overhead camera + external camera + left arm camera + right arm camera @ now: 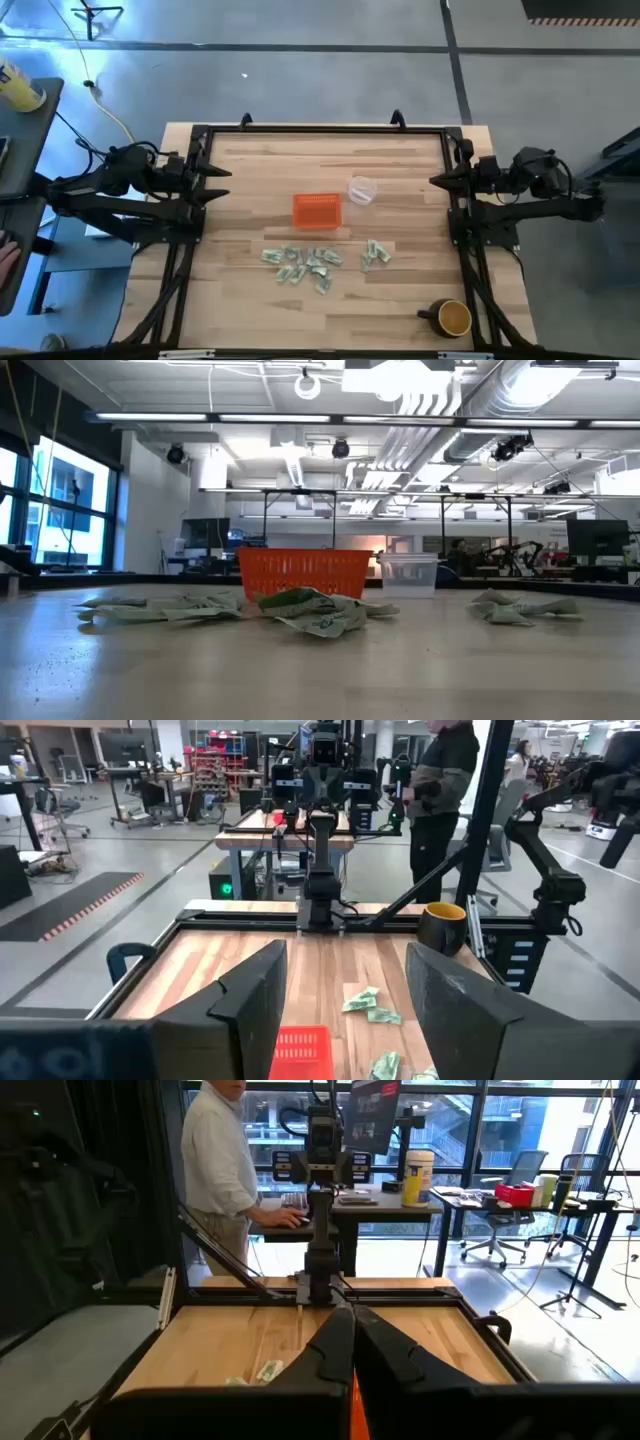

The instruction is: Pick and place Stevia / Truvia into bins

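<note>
High view overhead, straight down; low view table-level; wrist views face each other; all share orange bin (317, 210).

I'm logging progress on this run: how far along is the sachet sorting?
Nothing looks done yet. The orange bin appears empty from above, and the sachets lie scattered on the table in front of it, with a smaller cluster to one side. Nothing is in hand: the left tool is open and the right tool shut, both parked at the table's edges. Every sachet remains to be binned.
</note>
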